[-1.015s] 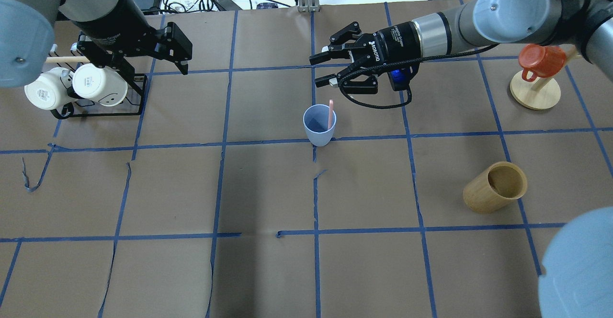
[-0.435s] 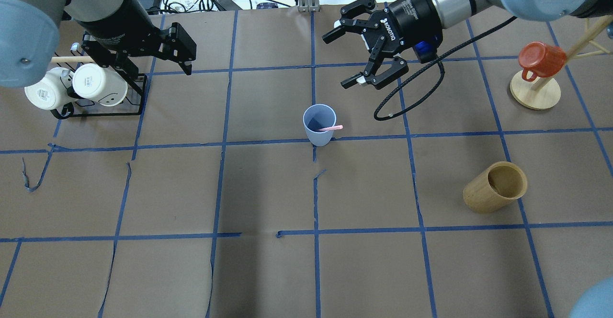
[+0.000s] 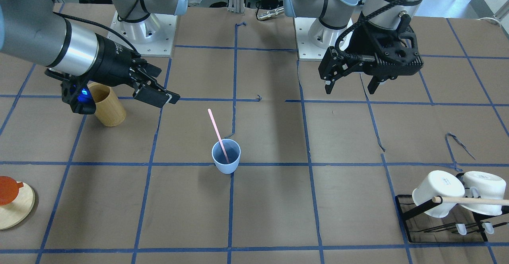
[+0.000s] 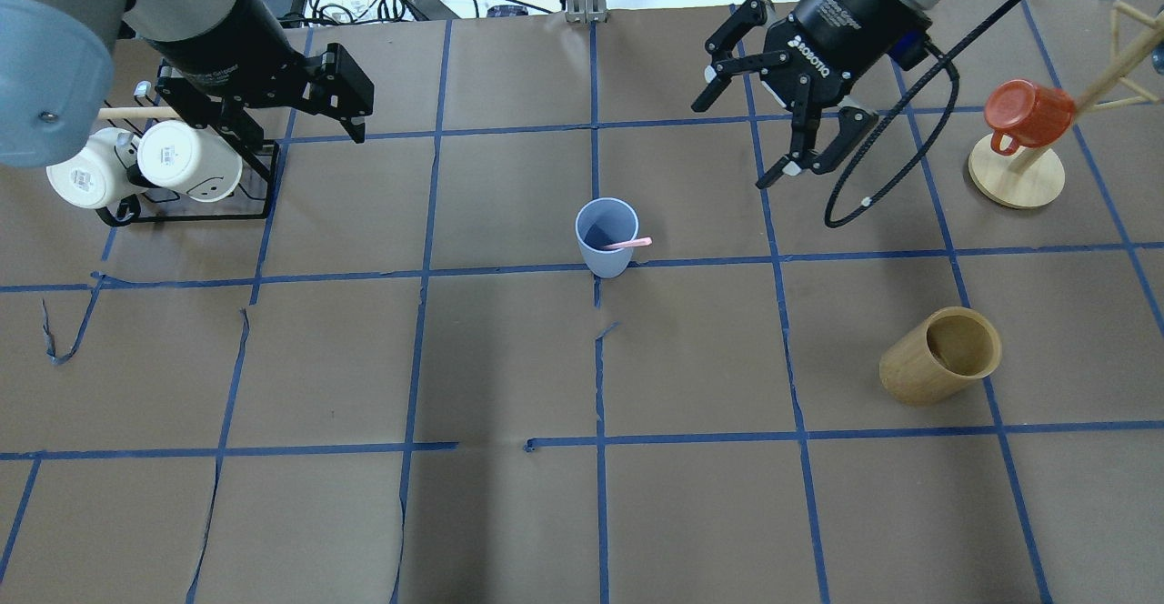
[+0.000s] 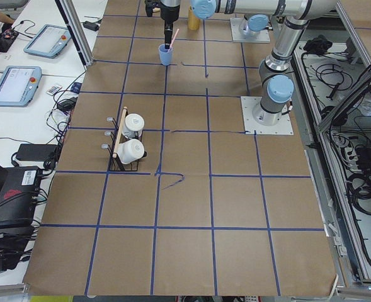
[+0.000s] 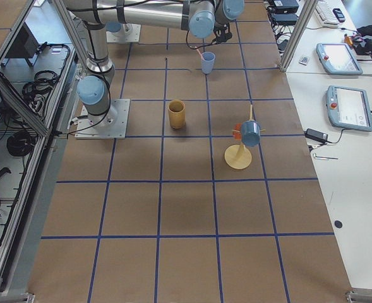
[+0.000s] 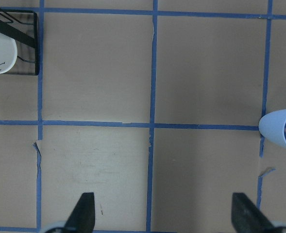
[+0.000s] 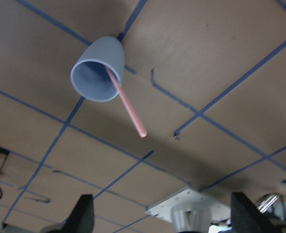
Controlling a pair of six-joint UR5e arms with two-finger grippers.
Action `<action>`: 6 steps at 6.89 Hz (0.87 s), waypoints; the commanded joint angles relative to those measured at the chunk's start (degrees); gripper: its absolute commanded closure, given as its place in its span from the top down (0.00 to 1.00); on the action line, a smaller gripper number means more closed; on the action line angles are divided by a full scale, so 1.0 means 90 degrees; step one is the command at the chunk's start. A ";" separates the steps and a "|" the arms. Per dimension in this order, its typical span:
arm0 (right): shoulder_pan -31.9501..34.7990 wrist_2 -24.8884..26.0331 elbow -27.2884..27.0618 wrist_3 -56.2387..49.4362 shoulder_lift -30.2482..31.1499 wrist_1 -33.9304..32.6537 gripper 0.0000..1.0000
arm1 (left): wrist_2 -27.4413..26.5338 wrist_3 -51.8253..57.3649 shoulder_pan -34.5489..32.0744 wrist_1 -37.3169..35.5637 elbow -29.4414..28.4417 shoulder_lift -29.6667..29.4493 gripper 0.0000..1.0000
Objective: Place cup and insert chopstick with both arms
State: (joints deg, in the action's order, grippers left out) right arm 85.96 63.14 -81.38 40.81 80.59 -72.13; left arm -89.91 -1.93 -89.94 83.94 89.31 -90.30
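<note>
Exterior front-facing view: the blue cup (image 3: 226, 158) stands upright near the middle of the brown counter (image 3: 278, 212). The pink chopstick (image 3: 217, 131) sits inside it and leans up toward the far left. The right hand (image 3: 166, 85) hangs in the air on the left of this view. Its fingers are wide apart and hold nothing. Its wrist hides part of a tan bamboo cup (image 3: 107, 109). The left hand (image 3: 350, 91) hangs at the far right, with fingers apart and empty too. Two white mugs (image 3: 437, 192) rest on a black rack (image 3: 413, 209) at the near right.

Overhead exterior view: the chopstick's top pokes over the cup's right rim. Both hands are well apart from the cup. A red mug (image 4: 1028, 111) hangs on a wooden stand (image 4: 1014, 176) at the far right.

Exterior left and exterior right views: the cup looks small and far off, and the hands are too tiny to judge.

Left wrist-mounted view: two fingertips sit far apart, and the cup peeks in at the right edge.

Right wrist-mounted view: the chopstick sticks out of the cup.
</note>
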 commanded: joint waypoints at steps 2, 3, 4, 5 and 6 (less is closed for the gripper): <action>0.0019 0.2404 -0.0001 -0.2922 0.0537 -0.0120 0.95 | 0.0010 0.0000 -0.0006 0.0000 0.0009 0.0004 1.00; -0.0068 0.2785 -0.0049 -0.4228 0.0567 -0.0681 0.98 | 0.0010 0.0000 -0.0006 0.0000 0.0018 0.0004 1.00; -0.0050 0.3350 -0.0040 -0.5112 0.0616 -0.0822 1.00 | 0.0010 0.0000 -0.0016 -0.0010 0.0038 0.0033 1.00; -0.0050 0.3375 -0.0040 -0.5091 0.0645 -0.0824 1.00 | 0.0010 0.0000 -0.0016 -0.0010 0.0048 0.0033 1.00; -0.0021 0.3375 -0.0069 -0.5053 0.0800 -0.0833 1.00 | 0.0010 0.0010 -0.0016 -0.0010 0.0048 0.0033 1.00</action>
State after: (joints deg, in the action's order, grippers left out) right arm 85.58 92.80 -81.81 -3.76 86.58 -79.28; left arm -89.82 -1.91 -90.08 83.86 89.68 -90.03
